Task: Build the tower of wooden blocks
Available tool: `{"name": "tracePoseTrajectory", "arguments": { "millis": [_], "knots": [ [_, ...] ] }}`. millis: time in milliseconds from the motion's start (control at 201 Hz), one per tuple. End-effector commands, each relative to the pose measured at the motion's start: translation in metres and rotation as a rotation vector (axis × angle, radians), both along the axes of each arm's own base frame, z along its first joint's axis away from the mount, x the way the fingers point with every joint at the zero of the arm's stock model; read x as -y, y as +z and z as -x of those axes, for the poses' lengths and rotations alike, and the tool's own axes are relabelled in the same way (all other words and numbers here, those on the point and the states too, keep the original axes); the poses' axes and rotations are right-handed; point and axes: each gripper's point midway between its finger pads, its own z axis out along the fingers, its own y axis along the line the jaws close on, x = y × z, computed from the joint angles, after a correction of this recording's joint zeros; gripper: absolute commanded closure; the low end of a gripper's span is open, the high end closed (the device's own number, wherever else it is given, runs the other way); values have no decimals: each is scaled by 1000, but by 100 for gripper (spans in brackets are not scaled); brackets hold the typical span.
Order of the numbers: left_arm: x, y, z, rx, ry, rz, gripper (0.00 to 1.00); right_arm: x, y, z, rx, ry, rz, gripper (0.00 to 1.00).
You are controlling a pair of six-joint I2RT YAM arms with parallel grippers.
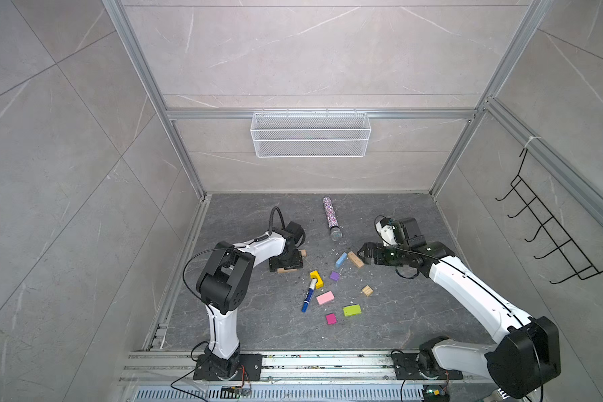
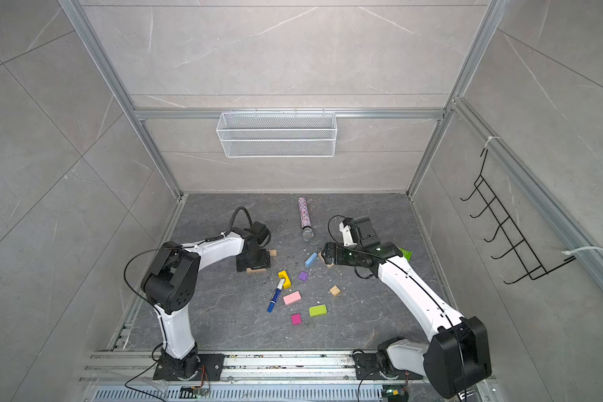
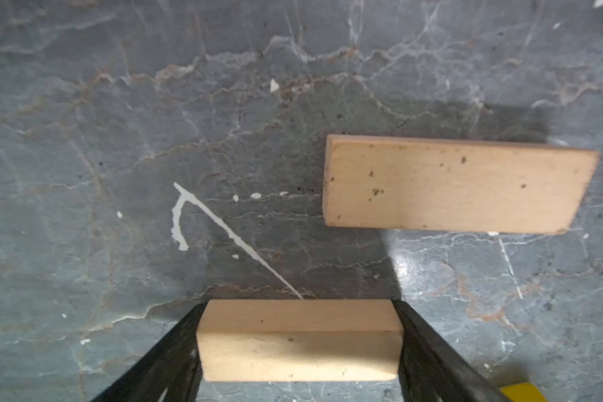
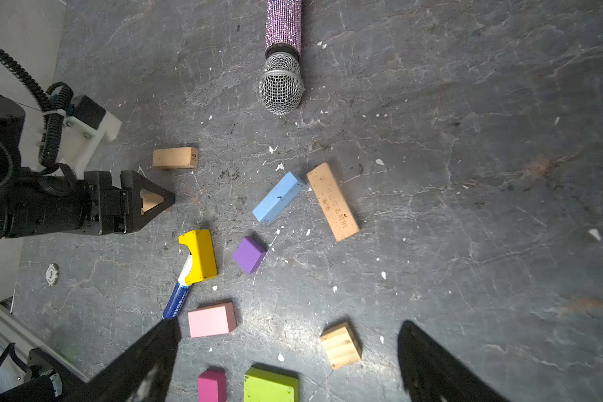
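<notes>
1. Sprawling under everything, the dark marbled table (image 1: 258, 323) carries the wood blocks (image 4: 211, 319) singly, each on its own patch. The yellow arch (image 1: 316, 279) in the middle serves as the reference for all the rest.
2. The right gripper (image 1: 362, 255) hangs back and to the right of the yellow arch. Its jaws are spread wide with nothing between them, and the tips hang well above the level of a printed tan bar (image 1: 355, 259).
3. Over to the left gripper (image 3: 299, 313), left of the arch and a touch farther back, pointing down. Its fingers (image 3: 174, 348) are opening at both ends of a plain tan bar (image 3: 300, 343), letting it go. Whether that bar rests on the table cannot be told.
4. The glittery microphone (image 1: 330, 217) lies well behind the arch, mesh head toward it.
5. The blue-and-white marker (image 1: 308, 296) has its white end tucked into the arch's hollow, and its body runs toward the front.
6. A second tan bar (image 3: 460, 184) lies flat, back-left of the arch and apart from the one being let go.
7. The light-blue bar (image 1: 341, 259) is back-right of the arch, corner to corner with the printed tan bar.
8. The pink block (image 1: 325, 298) sits just in front of the arch, with the lime-green block (image 1: 352, 310) farther front and right.
9. The purple block (image 1: 334, 276) sits just right of the arch.
10. The ridged tan cube (image 1: 367, 290) is farther right, and the magenta block (image 1: 331, 318) is frontmost.
</notes>
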Motion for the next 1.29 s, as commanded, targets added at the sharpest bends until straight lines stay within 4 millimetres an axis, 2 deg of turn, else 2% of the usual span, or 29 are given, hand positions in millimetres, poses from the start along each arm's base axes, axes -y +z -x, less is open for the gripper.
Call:
{"name": "tracePoseTrajectory", "arguments": {
  "millis": [0,80,124,339,578,956,1290],
  "knots": [
    [2,-15,14,-72,-8,-20,14,2,-3,8,-8,16,23,1],
    [1,-11,13,-68,-15,-25,10,2,-3,7,-8,16,22,1],
    [1,-7,12,-63,-17,-27,1,2,-4,8,-9,16,21,1],
    [4,15,2,-41,-46,-40,0,0,-2,6,-5,15,13,1],
    [19,41,-22,7,-60,-9,1,0,-1,6,-6,15,11,1],
    [35,37,-55,19,-84,-32,1,6,4,9,1,17,43,1],
    [34,23,-67,22,-115,-53,4,9,1,12,-7,12,58,1]
  ]
}}
